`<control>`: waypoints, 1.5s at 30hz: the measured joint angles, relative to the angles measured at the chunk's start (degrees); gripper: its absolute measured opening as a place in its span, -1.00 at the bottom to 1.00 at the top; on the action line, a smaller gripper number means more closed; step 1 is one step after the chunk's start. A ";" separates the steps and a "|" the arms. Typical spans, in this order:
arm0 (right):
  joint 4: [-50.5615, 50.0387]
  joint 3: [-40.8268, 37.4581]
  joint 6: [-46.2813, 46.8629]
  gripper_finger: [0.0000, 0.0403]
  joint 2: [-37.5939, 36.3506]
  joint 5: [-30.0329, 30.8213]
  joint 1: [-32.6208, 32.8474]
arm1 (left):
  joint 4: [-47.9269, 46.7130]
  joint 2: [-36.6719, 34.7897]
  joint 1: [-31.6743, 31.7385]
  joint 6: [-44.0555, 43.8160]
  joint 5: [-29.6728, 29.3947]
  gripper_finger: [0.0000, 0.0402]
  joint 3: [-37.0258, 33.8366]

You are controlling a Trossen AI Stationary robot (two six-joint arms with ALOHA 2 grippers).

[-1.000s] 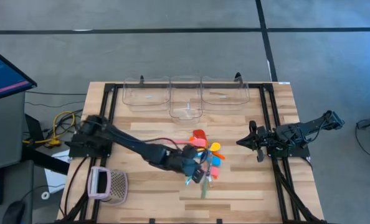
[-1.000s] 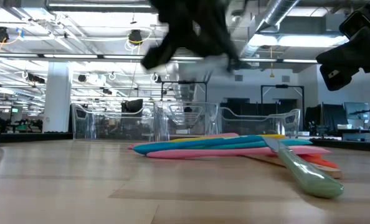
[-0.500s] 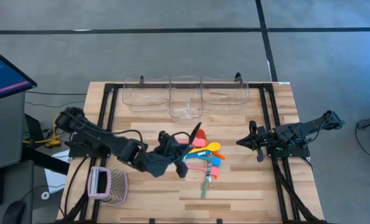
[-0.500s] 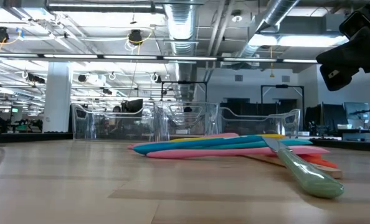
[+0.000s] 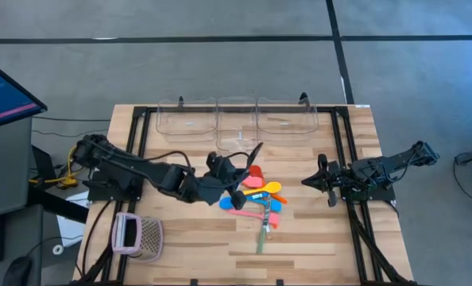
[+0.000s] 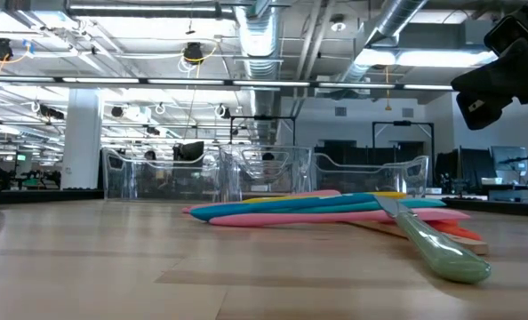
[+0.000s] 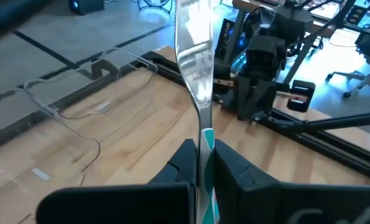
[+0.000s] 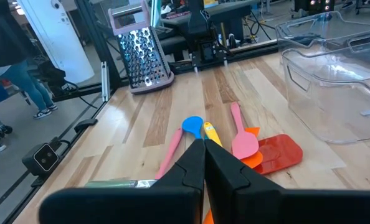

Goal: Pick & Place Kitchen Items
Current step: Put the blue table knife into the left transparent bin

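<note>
Pale wood table (image 5: 315, 230), grey concrete floor around. Left gripper (image 7: 202, 163) clamped on silvery teal-handled knife (image 7: 194, 50). Right gripper (image 8: 203, 163) closed, empty.

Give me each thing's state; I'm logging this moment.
Left gripper: jaws shut on the teal-handled knife, lifted off the table.
Right gripper: jaws shut, empty, waiting at the table's right side.
Plastic spoons: piled on the table.
Clear bins: upright, no utensils inside.
Mesh basket: standing upright.
</note>
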 joint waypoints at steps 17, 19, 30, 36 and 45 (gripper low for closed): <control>0.00 -0.01 -0.13 -0.99 0.00 0.00 -0.01 | -0.15 -0.55 20.73 4.14 19.03 -0.97 0.00; 0.00 -0.02 -0.15 -0.99 0.00 0.00 -0.02 | -0.23 -0.22 23.89 4.14 21.71 -0.97 0.00; 0.00 -0.02 -1.64 -0.99 0.00 0.02 0.00 | -0.57 1.29 36.60 2.59 29.97 -0.97 0.00; 0.00 -0.02 -1.64 -0.99 0.02 0.02 0.00 | -0.63 3.49 39.48 2.28 31.82 -0.97 0.02; 0.00 -0.01 -1.64 -0.99 0.02 0.02 -0.02 | -0.45 8.41 42.83 0.37 34.68 -0.97 0.00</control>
